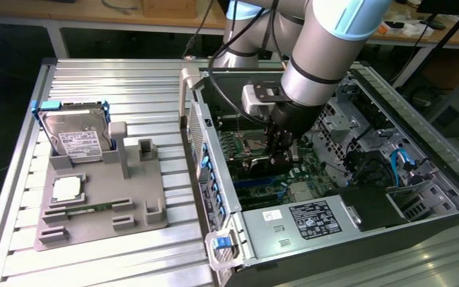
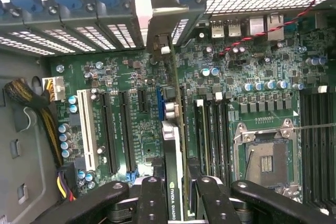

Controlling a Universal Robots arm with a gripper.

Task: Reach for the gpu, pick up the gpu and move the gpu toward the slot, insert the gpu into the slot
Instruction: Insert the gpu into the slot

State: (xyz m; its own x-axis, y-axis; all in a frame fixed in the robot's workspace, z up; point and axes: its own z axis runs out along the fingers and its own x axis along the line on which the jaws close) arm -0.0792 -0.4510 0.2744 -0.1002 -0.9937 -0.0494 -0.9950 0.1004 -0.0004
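Observation:
My gripper [image 1: 282, 154] is down inside the open computer case, over the green motherboard [image 1: 293, 173]. It is shut on the gpu [image 2: 174, 182], a thin card seen edge-on between my black fingers [image 2: 151, 199], with a green label on its top edge. The card's silver bracket [image 2: 157, 22] reaches the case's rear openings. The blue slot [image 2: 159, 103] runs right alongside the card's edge, and the card covers most of it. I cannot tell whether the card's lower edge touches the connector.
A white slot [image 2: 86, 124] and black slots [image 2: 111, 129] lie beside the card, the silver processor socket [image 2: 268, 156] on its other side. Yellow cables [image 2: 37, 108] hang by the case wall. Outside the case, a hard drive [image 1: 74, 140] stands on a grey fixture [image 1: 102, 197].

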